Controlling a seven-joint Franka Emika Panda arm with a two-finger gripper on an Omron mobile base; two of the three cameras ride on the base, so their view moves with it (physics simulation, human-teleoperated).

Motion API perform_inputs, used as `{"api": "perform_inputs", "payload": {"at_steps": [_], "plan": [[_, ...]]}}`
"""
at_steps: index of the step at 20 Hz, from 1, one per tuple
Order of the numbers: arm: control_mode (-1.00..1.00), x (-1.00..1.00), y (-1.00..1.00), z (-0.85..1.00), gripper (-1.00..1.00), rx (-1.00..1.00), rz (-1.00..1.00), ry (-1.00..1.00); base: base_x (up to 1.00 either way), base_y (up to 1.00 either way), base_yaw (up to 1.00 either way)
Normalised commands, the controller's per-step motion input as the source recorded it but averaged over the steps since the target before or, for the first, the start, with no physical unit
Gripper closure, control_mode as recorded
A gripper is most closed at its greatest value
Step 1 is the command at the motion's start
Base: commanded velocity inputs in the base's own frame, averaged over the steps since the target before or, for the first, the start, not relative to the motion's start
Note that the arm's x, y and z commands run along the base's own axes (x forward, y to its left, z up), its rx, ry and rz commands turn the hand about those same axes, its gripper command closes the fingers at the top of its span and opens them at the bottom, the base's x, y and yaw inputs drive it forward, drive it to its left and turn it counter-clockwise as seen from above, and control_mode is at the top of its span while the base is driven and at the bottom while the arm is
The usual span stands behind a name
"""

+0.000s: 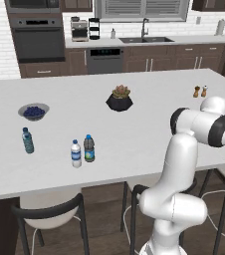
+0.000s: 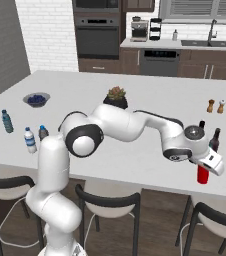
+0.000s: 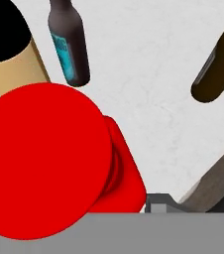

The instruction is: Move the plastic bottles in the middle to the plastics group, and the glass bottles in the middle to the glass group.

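Note:
My gripper (image 2: pixel 204 166) is shut on the red bottle, held upright low over the counter's front right part. In the hand view its red cap (image 3: pixel 44 158) looms large. Just beyond it stand a slim dark bottle with a teal label (image 3: pixel 69 42), a dark brown bottle (image 3: pixel 218 64) and a tan-labelled dark bottle (image 3: pixel 15 59). Two dark bottles (image 2: pixel 215 140) show behind the hand. At the counter's left stand the grey bottle with blue cap (image 1: pixel 89 148), the white water bottle (image 1: pixel 75 153) and the teal bottle (image 1: pixel 28 140).
A potted plant (image 1: pixel 119 98) sits mid-counter and a bowl of blueberries (image 1: pixel 33 111) at the left. Salt and pepper shakers (image 2: pixel 216 106) stand at the far right. Stools (image 2: pixel 105 205) line the counter's near edge (image 2: pixel 135 179).

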Motion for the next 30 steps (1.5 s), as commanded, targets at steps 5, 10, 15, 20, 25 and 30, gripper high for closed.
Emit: {"api": "perform_inputs", "payload": {"at_steps": [5, 10, 15, 20, 25, 30], "plan": [[-1.00, 0.04, -0.01, 0.00, 1.00, 0.00, 0.00, -0.05, 0.00, 0.00, 0.00], [-1.00, 0.09, -0.02, 0.00, 1.00, 0.00, 0.00, -0.06, 0.00, 0.00, 0.00], [-1.00, 0.00, 0.00, 0.00, 1.00, 0.00, 0.00, 0.00, 0.00, 0.00, 0.00], [-1.00, 0.00, 0.00, 0.00, -1.00, 0.00, 0.00, 0.00, 0.00, 0.00, 0.00], [-1.00, 0.00, 0.00, 0.00, -1.00, 0.00, 0.00, 0.00, 0.00, 0.00, 0.00], [-1.00, 0.00, 0.00, 0.00, -1.00, 0.00, 0.00, 0.00, 0.00, 0.00, 0.00]]}}
